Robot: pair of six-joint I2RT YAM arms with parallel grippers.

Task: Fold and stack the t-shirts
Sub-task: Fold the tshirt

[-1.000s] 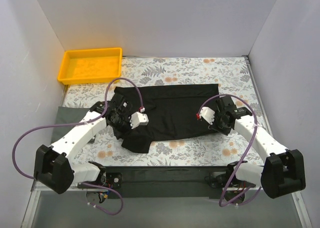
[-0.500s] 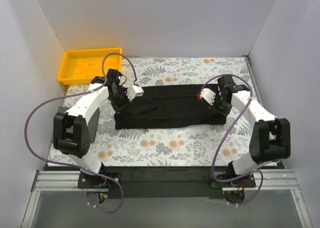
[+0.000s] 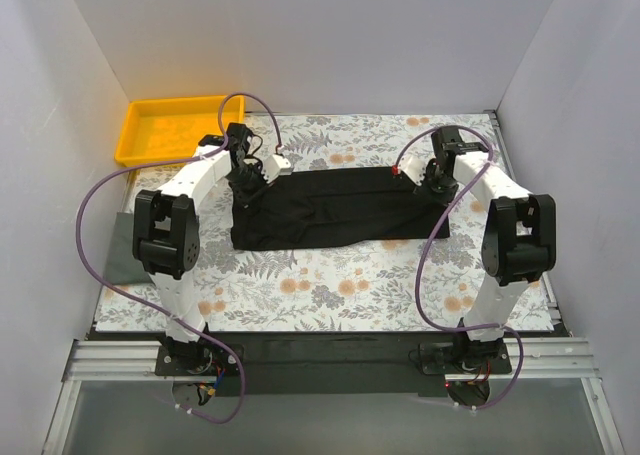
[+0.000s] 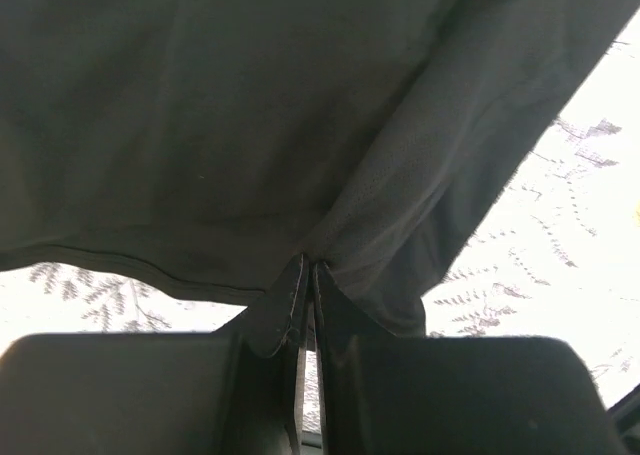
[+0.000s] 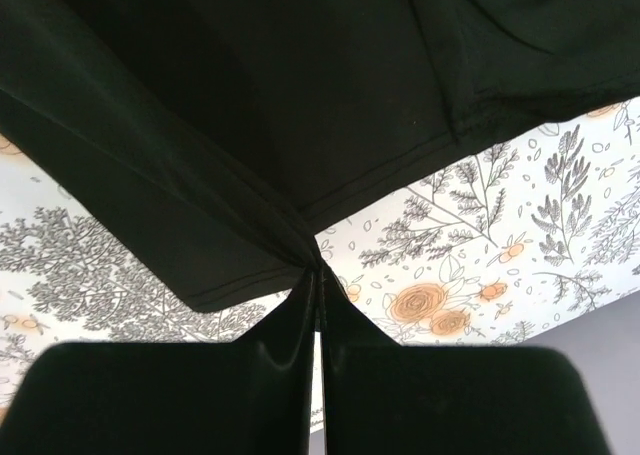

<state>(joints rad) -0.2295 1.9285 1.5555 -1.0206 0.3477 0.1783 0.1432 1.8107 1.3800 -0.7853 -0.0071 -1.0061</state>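
One black t-shirt lies folded in half as a wide band across the middle of the floral table. My left gripper is shut on its left end, about midway between the far and near edges; in the left wrist view the cloth bunches between the closed fingertips. At the right end, also about midway between those edges, my right gripper is shut on the shirt too, and the right wrist view has the hem pinched in its tips. Both arms reach far out over the table.
An orange tray sits at the back left corner. A dark mat lies by the left edge. White walls close in the left, back and right sides. Floral table cover shows in front of the shirt.
Both grippers carried the shirt's near edge away from the bases toward the back, folding it over into a narrower band. The arms are now stretched much farther out.
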